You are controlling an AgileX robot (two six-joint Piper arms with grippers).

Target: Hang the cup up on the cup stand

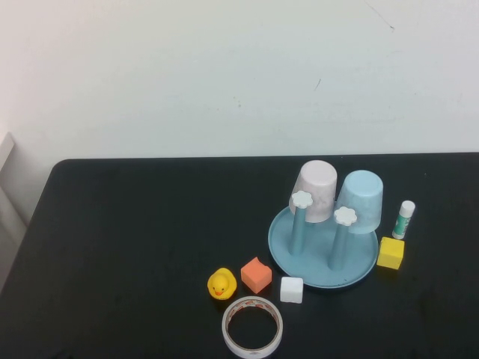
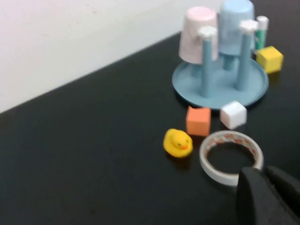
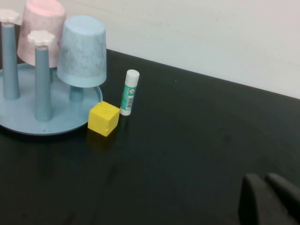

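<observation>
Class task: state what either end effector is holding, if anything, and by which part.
Nothing is held. The left end effector and right end effector are both shut on nothing above the table; the cup hangs inverted on the cup stand.

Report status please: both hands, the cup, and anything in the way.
Left hand shut, empty, near tape roll. Right hand shut, empty, right of stand. Light blue cup upside down on cup stand, beside pinkish cup. Nothing blocking.

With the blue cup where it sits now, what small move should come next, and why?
Probably none beyond keeping both arms parked: the cup already hangs upside down over a post of the cup stand. The left tool and right tool are shut, holding nothing, away from the stand.
</observation>
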